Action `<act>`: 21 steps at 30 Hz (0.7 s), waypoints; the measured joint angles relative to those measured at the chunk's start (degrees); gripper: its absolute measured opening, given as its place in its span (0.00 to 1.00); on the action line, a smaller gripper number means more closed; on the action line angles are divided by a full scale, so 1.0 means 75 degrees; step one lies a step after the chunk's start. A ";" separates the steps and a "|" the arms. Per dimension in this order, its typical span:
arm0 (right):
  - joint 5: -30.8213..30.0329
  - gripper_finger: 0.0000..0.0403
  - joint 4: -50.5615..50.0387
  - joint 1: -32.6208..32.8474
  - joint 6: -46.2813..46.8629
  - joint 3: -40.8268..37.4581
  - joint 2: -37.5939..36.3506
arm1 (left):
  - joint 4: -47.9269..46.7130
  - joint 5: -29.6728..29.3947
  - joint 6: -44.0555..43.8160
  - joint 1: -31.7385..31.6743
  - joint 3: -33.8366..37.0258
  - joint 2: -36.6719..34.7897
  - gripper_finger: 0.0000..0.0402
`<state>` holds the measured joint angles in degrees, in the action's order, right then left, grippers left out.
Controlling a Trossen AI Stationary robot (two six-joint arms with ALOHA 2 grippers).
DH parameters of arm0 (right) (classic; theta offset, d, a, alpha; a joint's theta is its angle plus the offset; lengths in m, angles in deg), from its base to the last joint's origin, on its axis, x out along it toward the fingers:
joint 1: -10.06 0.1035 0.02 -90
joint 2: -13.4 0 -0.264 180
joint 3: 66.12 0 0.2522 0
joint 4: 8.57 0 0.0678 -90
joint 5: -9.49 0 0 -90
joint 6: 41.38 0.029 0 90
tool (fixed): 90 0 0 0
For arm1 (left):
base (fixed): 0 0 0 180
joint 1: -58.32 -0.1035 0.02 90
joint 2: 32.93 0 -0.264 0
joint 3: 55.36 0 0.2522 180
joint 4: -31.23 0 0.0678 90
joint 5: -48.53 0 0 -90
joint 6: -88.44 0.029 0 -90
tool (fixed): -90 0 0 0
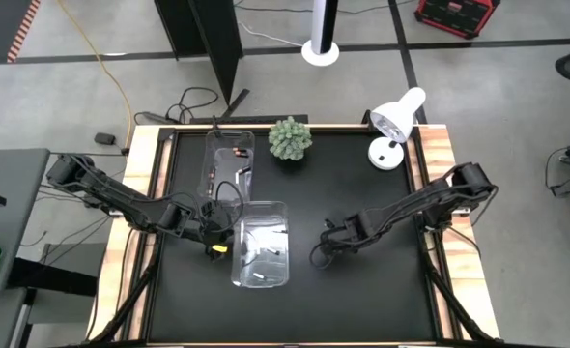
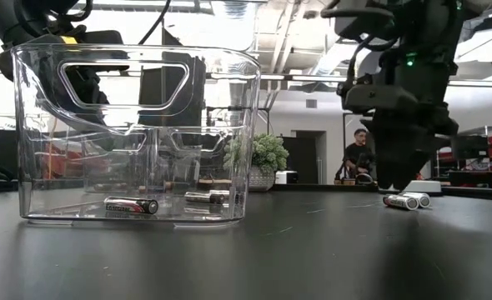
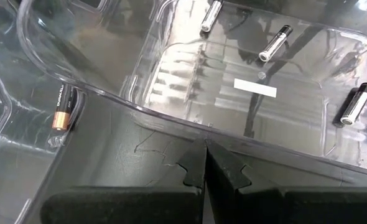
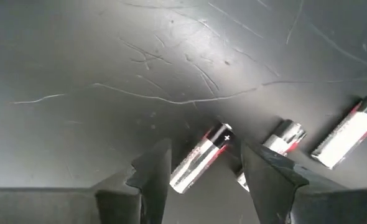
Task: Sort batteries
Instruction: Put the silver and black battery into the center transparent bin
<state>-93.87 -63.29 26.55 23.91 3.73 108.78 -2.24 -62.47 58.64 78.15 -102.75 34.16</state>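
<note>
Here, the right gripper (image 4: 202,165) hangs low over the black table (image 1: 362,300), its jaws apart and straddling one silver battery (image 4: 201,157) that lies flat on the mat between the fingers. Two more silver batteries (image 4: 348,134) lie just beside it on the bare surface; in the low view the loose cells (image 2: 406,201) show at the foot of that gripper.

The left gripper (image 3: 205,165) waits with its jaws pressed shut at the edge of the near clear bin (image 1: 263,215), just outside its wall. Inside that bin lie several silver batteries (image 3: 274,45), well apart from each other on its floor. A dark battery with a copper end (image 3: 62,109) rests in the far clear bin (image 1: 229,145), close against its wall.

A small potted plant (image 1: 291,138) and a white desk lamp (image 1: 396,121) stand at the table's far edge. Beyond the table, what appears to be a seated person (image 2: 358,158) shows in the low view.
</note>
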 joint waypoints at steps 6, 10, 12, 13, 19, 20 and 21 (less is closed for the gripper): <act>0.0169 0.51 0.0135 0.0000 0.0121 0.0003 0.0530 | -0.0006 0.0000 0.0016 0.0000 0.0000 0.0000 0.00; 0.0167 0.50 0.0227 0.0006 0.0174 0.0047 0.0825 | -0.0016 0.0000 0.0032 0.0000 0.0000 0.0000 0.00; 0.0170 0.48 0.0288 0.0006 0.0174 0.0046 0.0896 | -0.0017 0.0000 0.0032 0.0000 0.0000 0.0000 0.00; 0.0168 0.46 0.0310 0.0006 0.0174 0.0041 0.0898 | -0.0017 0.0000 0.0032 0.0000 0.0000 0.0000 0.00; 0.0176 0.27 0.0404 0.0003 0.0117 0.0032 0.0901 | -0.0011 0.0000 0.0026 0.0000 0.0000 0.0000 0.00; 0.0176 0.24 0.0404 0.0003 0.0115 0.0029 0.0908 | -0.0011 0.0000 0.0025 0.0000 0.0000 0.0000 0.00; 0.0174 0.20 0.0404 0.0003 0.0106 0.0029 0.0908 | -0.0011 0.0000 0.0023 0.0000 0.0000 0.0000 0.00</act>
<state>-92.56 -60.26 26.58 24.70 3.95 115.59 -2.32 -62.47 58.81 78.15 -102.75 34.16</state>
